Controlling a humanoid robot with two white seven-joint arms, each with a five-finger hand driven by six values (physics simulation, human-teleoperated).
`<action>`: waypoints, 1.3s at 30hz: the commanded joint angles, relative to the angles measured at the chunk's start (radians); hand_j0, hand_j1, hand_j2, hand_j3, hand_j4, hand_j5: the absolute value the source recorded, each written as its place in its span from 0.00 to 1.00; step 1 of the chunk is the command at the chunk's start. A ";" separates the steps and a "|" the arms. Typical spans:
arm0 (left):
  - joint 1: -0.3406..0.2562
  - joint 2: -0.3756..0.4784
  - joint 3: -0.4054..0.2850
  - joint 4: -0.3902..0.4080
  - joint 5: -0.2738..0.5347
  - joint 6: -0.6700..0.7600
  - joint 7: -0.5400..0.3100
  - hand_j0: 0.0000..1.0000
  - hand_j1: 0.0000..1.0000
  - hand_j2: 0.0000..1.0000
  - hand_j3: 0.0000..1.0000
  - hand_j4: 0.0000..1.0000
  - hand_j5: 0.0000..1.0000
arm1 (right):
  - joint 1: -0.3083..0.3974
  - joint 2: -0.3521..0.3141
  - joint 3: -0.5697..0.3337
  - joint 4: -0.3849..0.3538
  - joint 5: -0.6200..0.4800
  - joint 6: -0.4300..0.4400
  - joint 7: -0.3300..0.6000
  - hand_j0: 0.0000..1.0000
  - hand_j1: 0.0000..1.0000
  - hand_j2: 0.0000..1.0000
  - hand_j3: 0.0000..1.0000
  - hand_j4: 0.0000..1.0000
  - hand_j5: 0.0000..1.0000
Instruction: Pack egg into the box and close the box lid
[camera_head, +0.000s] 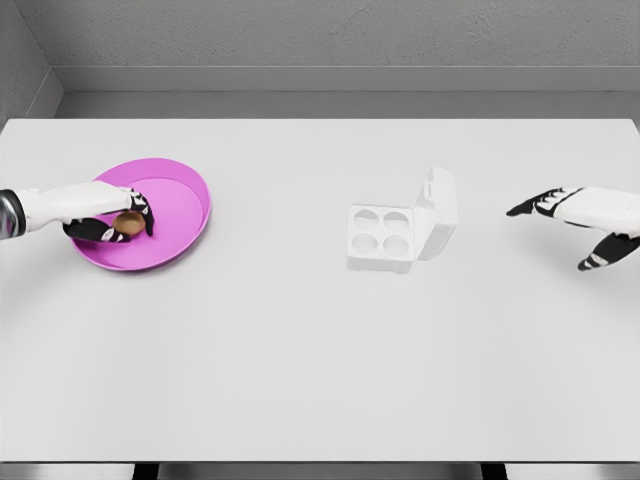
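A brown egg (127, 222) lies in the pink plate (180, 205) at the table's left. My left hand (112, 222) reaches in from the left edge and has its fingers curled around the egg. The white egg box (382, 238) stands right of the table's middle, four round hollows showing and all of them bare. Its lid (438, 212) is raised on the right side. My right hand (575, 228) hovers right of the box, apart from it, fingers spread and holding nothing.
The white table (300, 350) stretches wide in front of the box and plate. A grey wall runs along the far edge.
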 joint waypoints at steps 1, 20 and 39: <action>0.000 0.001 0.001 -0.002 0.004 0.002 0.000 0.43 0.43 0.43 0.43 0.43 0.43 | -0.002 -0.002 0.000 0.000 -0.006 0.002 0.000 1.00 1.00 1.00 1.00 1.00 1.00; 0.000 -0.012 0.012 -0.176 0.067 0.002 0.000 0.40 0.40 0.40 0.40 0.40 0.40 | -0.002 -0.011 0.000 0.000 -0.006 0.002 -0.005 1.00 1.00 1.00 1.00 1.00 1.00; -0.006 -0.140 0.012 -0.189 0.099 0.002 0.000 0.41 0.41 0.41 0.41 0.41 0.41 | -0.002 -0.013 0.000 0.000 -0.006 0.001 -0.005 1.00 1.00 1.00 1.00 1.00 1.00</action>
